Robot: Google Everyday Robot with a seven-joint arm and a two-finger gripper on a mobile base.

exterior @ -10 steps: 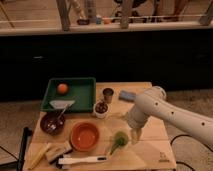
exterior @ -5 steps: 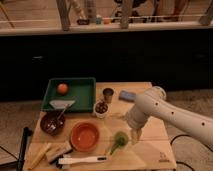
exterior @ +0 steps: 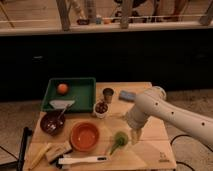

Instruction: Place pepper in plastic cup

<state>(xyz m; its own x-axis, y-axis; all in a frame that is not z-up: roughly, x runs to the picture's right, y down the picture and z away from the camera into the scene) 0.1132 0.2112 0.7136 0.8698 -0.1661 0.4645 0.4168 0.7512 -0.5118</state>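
Gripper (exterior: 134, 136) on the white arm, pointing down right of centre, just beside the small round green plastic cup (exterior: 120, 136); opening impossible to tell. Slim light-green pepper (exterior: 113, 147) slanting lower-left from the cup's edge, on the wooden table (exterior: 150, 151).

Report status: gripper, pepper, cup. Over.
Gripper low, just right of the green plastic cup. Pepper slants from the cup's lower-left rim; inside or beside, cannot tell. Orange bowl sits left, apart.
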